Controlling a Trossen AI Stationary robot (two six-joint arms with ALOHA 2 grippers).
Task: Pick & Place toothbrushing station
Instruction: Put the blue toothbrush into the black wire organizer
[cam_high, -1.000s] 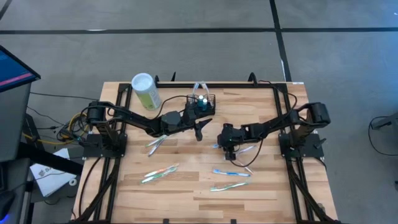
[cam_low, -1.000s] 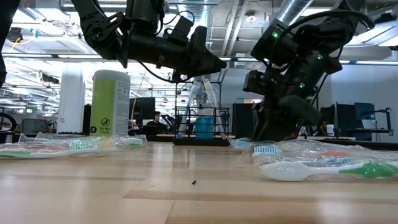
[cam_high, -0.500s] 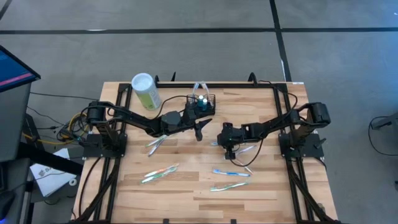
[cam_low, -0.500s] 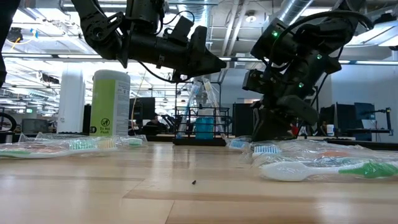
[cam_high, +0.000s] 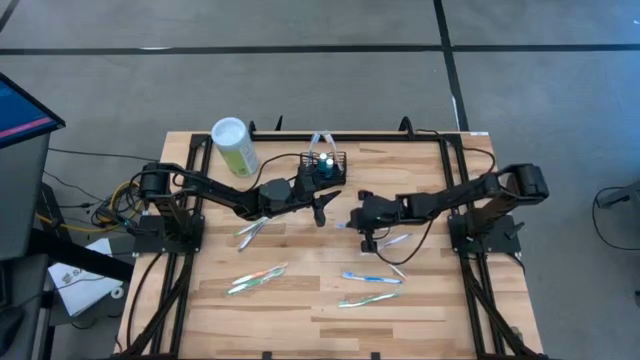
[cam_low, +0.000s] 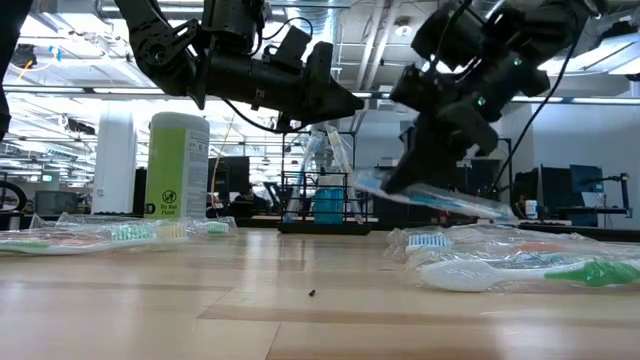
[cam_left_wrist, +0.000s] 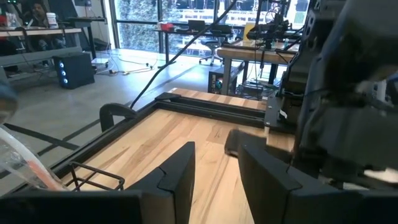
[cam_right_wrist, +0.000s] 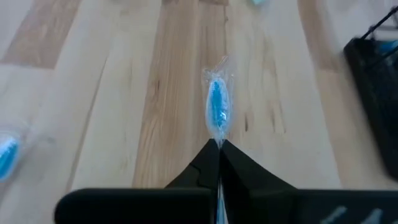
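I saw the right gripper (cam_low: 405, 180) clamped tight on a wrapped blue toothbrush (cam_low: 440, 198), lifted above the table (cam_high: 300, 300). The black mesh basket (cam_high: 325, 165) sat near the far edge, just beside the left gripper (cam_high: 320, 211), whose fingers stood apart, empty.

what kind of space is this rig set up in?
Looks like an open robotics lab or workshop: exposed ceiling ducts overhead, rows of desks with monitors behind, and a wooden table with two arms bolted to it.
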